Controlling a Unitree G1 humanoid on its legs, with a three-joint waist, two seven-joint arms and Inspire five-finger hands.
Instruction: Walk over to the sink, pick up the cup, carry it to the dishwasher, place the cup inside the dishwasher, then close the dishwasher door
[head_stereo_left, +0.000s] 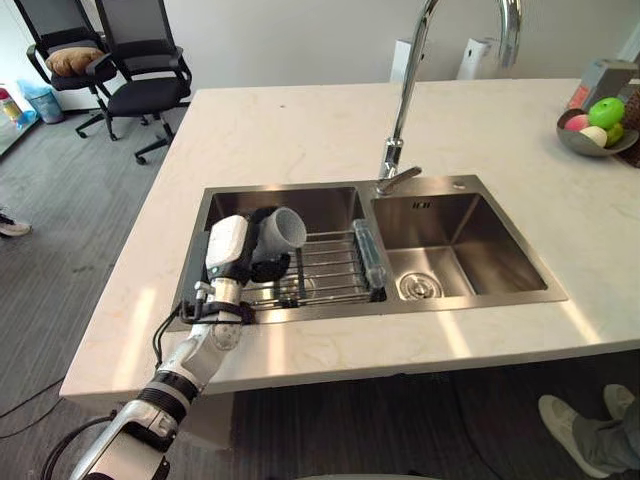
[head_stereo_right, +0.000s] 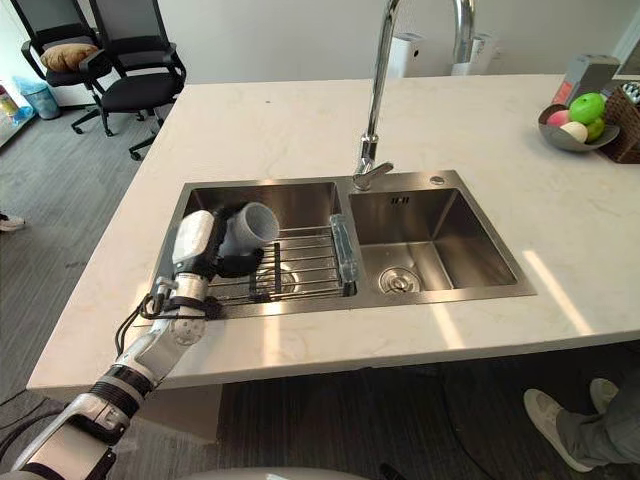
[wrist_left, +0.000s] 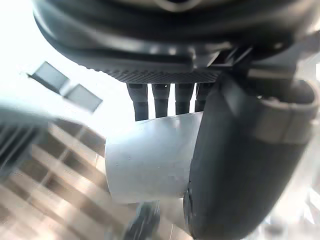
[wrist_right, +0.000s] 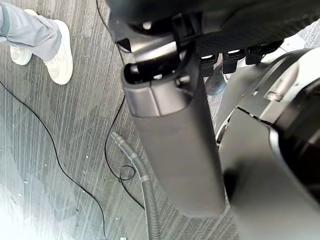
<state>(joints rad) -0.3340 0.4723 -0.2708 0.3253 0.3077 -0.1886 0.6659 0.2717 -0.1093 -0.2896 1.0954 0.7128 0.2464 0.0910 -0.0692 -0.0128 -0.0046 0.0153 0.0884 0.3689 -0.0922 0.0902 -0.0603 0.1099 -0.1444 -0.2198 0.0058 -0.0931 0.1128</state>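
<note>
A grey cup (head_stereo_left: 283, 230) lies on its side, mouth toward the faucet, above the left basin of the steel sink (head_stereo_left: 455, 186). My left hand (head_stereo_left: 228, 246) is shut on it, with the fingers behind the cup (wrist_left: 150, 160) and the thumb (wrist_left: 240, 175) across its front. Hand and cup are just above a wire rack (head_stereo_left: 335, 270) that spans the left basin. My right hand (wrist_right: 175, 135) hangs down over the floor, relaxed and holding nothing.
A tall faucet (head_stereo_left: 405, 100) rises behind the divide between the basins. A bowl of fruit (head_stereo_left: 598, 128) sits at the counter's far right. Office chairs (head_stereo_left: 130, 60) stand at the back left. A person's shoes (head_stereo_left: 575, 425) are on the floor, front right.
</note>
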